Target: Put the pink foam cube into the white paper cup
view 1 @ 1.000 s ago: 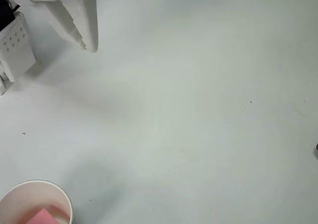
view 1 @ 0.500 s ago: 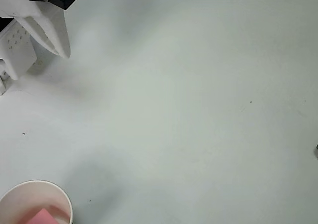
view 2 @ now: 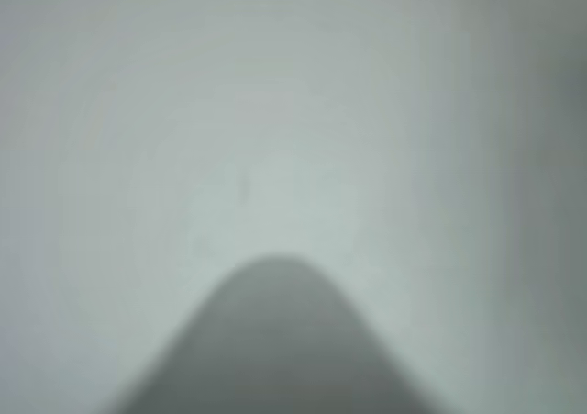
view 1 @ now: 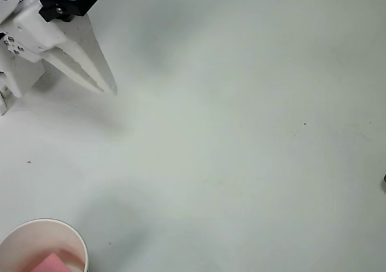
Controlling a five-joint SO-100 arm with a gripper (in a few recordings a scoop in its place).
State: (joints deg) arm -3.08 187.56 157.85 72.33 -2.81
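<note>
The white paper cup (view 1: 77,236) stands at the bottom left corner of the overhead view, partly cut off by the frame. The pink foam cube (view 1: 52,264) lies inside it, on the cup's floor. My gripper (view 1: 109,89) is at the top left, far from the cup, its white fingers (view 1: 90,58) pointing down and to the right. The fingers meet at their tips with nothing between them. In the wrist view a blurred grey finger (view 2: 275,341) rises from the bottom edge over bare white table.
The arm's white base bracket (view 1: 18,73) sits at the left edge under the gripper. A small dark thing (view 1: 383,183) pokes in at the right edge. The white table (view 1: 241,133) stretches across the middle and right.
The gripper swung left, then turned so its tips now reach lower and further right. The cup and the cube inside it have not moved.
</note>
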